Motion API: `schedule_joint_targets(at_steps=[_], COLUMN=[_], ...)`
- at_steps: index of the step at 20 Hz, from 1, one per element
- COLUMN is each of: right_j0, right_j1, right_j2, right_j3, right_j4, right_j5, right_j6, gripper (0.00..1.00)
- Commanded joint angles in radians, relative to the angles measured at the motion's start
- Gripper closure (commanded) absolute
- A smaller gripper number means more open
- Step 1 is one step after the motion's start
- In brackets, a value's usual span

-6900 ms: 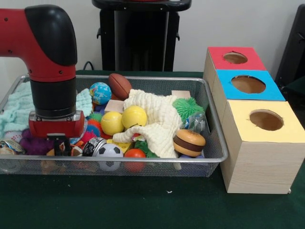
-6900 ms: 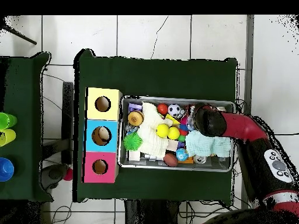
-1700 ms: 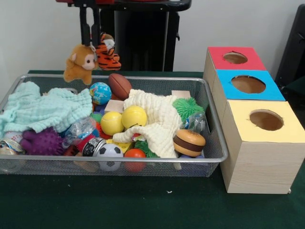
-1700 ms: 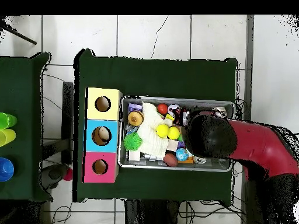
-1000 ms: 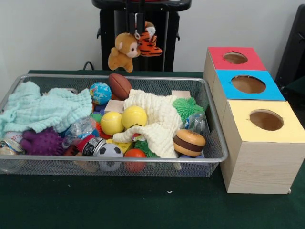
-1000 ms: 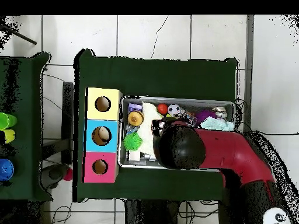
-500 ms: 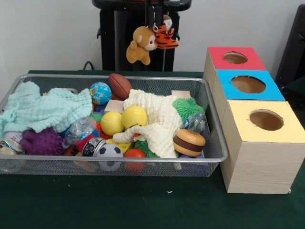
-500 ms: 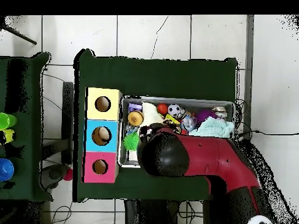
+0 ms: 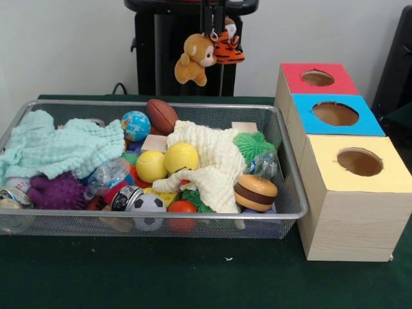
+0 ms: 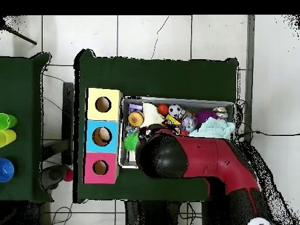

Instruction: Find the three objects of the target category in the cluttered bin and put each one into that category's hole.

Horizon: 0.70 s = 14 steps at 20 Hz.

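Observation:
My gripper [image 9: 213, 27] hangs at the top of the front view, shut on two plush animals at once: a tan-brown monkey [image 9: 195, 58] and an orange striped tiger [image 9: 227, 45]. Both dangle well above the back rim of the wire-mesh bin [image 9: 293, 177], left of the boxes. The red-faced hole [image 9: 317, 78] is on the farthest wooden box; it also shows in the overhead view [image 10: 100, 167]. In the overhead view the red arm [image 10: 170, 155] covers the gripper, both plushes and part of the bin [image 10: 176, 101]. A third plush does not show.
The bin holds a purple spiky ball [image 9: 56, 190], a toy burger [image 9: 255, 192], a mint cloth [image 9: 58, 145], a cream cloth [image 9: 212, 158], a football [image 9: 161, 114] and several balls. The blue-faced hole [image 9: 335, 114] and yellow-faced hole [image 9: 359, 161] lie nearer than the red one.
My gripper has carried the monkey and the tiger rightward and a little higher, from above the bin's left part to above its middle back rim, closer to the boxes.

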Motion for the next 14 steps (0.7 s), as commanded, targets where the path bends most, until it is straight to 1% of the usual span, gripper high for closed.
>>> schedule_joint_targets(at_steps=[1, 7, 12, 14], right_j0=[0.003, 0.025, 0.039, 0.041], right_j1=[0.0, -0.016, -0.018, -0.025], right_j2=[-0.041, -0.045, -0.054, -0.055], right_j3=[0.106, 0.145, 0.125, 0.13], right_j4=[0.033, 0.038, 0.041, 0.049], right_j5=[0.01, -0.02, -0.007, -0.006], right_j6=[0.123, 0.139, 0.146, 0.145], gripper=[1.0, 1.0, 1.0, 1.0])
